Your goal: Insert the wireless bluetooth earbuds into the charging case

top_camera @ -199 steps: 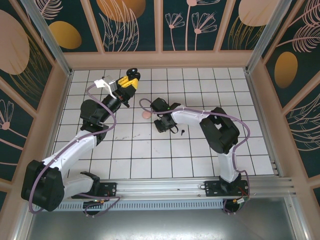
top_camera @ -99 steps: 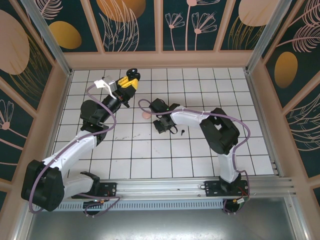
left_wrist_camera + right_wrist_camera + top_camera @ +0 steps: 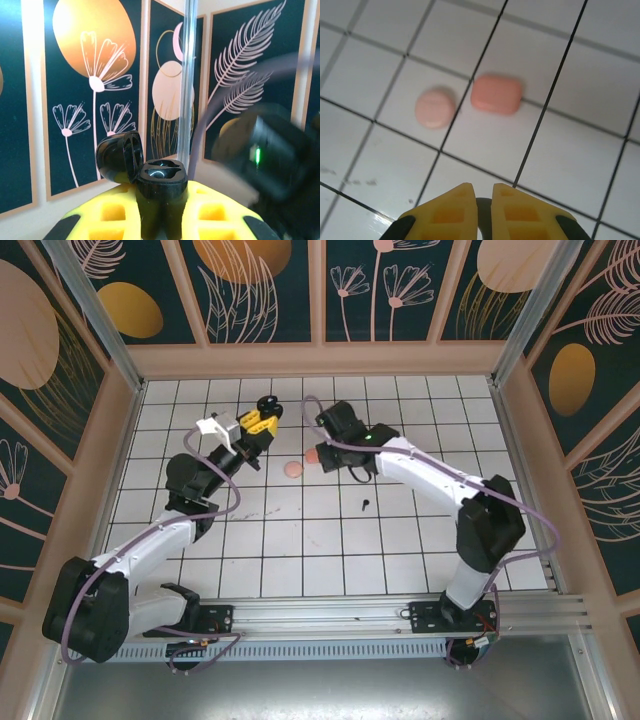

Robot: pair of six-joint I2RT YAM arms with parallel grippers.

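Observation:
My left gripper [image 3: 258, 420] [image 3: 162, 210] is shut on a black charging case [image 3: 266, 403] [image 3: 161, 182]. It holds the case upright off the floor, lid [image 3: 117, 157] swung open to the left and both wells showing. My right gripper [image 3: 328, 445] [image 3: 484, 192] hangs above the floor just right of the case. Its yellow fingers [image 3: 455, 210] are almost together on a small dark thing that looks like a black earbud [image 3: 484, 212]. Another black earbud [image 3: 365, 506] lies on a tile near the middle.
A round pink case [image 3: 292, 469] [image 3: 435, 107] and a rounded-rectangular pink case [image 3: 313, 455] [image 3: 496, 94] lie side by side on the white tiled floor [image 3: 300, 540], just beyond the right fingers. The right arm [image 3: 270, 165] looms blurred close beside the held case.
The right gripper closed low over the floor, then lifted and swung back toward the left gripper. The left arm dipped slightly, still holding the case.

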